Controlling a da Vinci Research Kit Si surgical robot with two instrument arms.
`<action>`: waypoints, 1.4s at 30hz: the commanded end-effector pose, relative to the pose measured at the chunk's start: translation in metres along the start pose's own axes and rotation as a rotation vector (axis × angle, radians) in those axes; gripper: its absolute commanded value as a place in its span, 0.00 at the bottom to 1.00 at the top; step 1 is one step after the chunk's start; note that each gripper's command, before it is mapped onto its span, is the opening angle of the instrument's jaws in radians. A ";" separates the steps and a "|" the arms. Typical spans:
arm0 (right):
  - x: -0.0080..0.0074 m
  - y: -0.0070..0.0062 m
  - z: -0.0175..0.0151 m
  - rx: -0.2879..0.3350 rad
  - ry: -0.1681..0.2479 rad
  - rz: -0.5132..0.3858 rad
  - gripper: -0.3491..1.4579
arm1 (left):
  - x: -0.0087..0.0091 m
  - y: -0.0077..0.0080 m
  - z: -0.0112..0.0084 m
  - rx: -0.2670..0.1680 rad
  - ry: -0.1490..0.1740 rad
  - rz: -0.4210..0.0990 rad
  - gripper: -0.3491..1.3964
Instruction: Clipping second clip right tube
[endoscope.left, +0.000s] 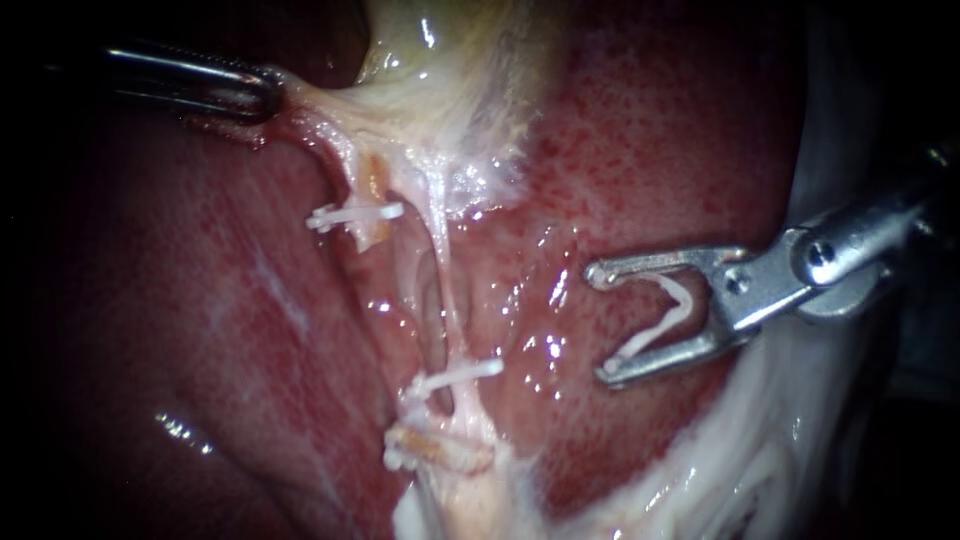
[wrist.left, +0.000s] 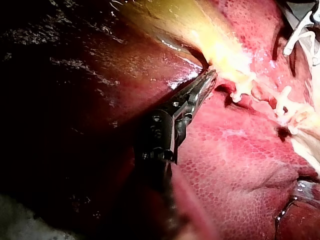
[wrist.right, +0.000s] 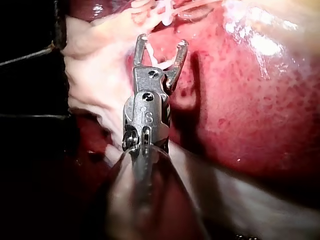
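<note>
My left instrument (endoscope.left: 268, 95) comes in at the upper left, its jaws shut on the pale neck of the gallbladder (endoscope.left: 440, 60) and holding it taut; the left wrist view shows the same grip (wrist.left: 209, 76). Two tubes run down from the neck. The right tube (endoscope.left: 447, 290) carries one white clip (endoscope.left: 460, 375) low down. My right instrument (endoscope.left: 601, 323) hovers over the liver (endoscope.left: 680, 130), to the right of that tube and apart from it. Its jaws stand wide with an open white clip (endoscope.left: 665, 312) seated against both, also seen in the right wrist view (wrist.right: 162, 41).
The left tube (endoscope.left: 350, 180) bears a white clip (endoscope.left: 355, 213). Another clip (endoscope.left: 435, 452) sits lower, on pale tissue below both tubes. White fatty tissue (endoscope.left: 760, 470) lines the lower right edge. Wet liver surface lies between my right instrument and the right tube.
</note>
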 end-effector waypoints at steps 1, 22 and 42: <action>0.0000 0.0001 0.0005 0.003 0.007 0.027 0.47 | -0.0001 0.0000 0.0001 0.001 0.000 0.000 0.00; -0.0035 0.0040 0.0109 0.055 0.058 0.281 0.47 | -0.0001 0.0000 0.0000 0.001 0.000 0.000 0.00; -0.0025 0.0037 0.0134 0.291 0.239 0.423 0.47 | -0.0001 0.0000 0.0000 0.001 0.000 0.000 0.00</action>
